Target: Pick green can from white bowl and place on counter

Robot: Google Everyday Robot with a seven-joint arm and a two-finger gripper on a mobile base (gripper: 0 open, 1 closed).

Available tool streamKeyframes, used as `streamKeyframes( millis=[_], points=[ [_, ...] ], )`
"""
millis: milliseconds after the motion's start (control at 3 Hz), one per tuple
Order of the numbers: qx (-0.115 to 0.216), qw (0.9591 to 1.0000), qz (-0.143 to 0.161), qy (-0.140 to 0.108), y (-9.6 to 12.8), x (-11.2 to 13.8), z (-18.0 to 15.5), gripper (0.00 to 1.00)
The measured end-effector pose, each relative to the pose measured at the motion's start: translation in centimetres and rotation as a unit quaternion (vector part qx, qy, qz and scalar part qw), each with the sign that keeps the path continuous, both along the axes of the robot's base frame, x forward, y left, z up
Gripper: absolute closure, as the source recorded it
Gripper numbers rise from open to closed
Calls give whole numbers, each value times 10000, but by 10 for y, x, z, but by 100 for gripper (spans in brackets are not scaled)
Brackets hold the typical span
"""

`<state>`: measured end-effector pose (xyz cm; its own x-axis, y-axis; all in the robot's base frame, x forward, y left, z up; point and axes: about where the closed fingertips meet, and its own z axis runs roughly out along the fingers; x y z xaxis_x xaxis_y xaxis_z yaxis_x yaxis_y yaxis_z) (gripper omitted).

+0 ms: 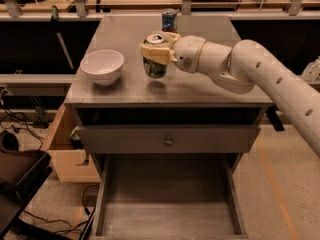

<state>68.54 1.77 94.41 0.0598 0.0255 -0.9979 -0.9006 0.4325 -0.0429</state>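
The green can is held in my gripper, tilted slightly, just above the grey counter near its middle. The gripper is shut on the can's upper part, with the white arm reaching in from the right. The can's silver top with pull tab shows. The white bowl stands empty on the counter's left side, to the left of the can and apart from it.
A blue-and-silver can stands at the counter's far edge. The cabinet's bottom drawer is pulled open toward me. A wooden box sits on the floor at the left, with cables around it.
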Motion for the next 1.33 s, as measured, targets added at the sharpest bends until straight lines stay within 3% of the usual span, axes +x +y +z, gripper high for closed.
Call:
streamKeyframes(
  millis=[333, 667, 1333],
  points=[
    [-125, 9997, 10, 209, 8, 8, -29, 100],
    [-126, 9997, 28, 208, 11, 7, -28, 83],
    [-123, 9997, 79, 203, 17, 6, -27, 29]
  ],
)
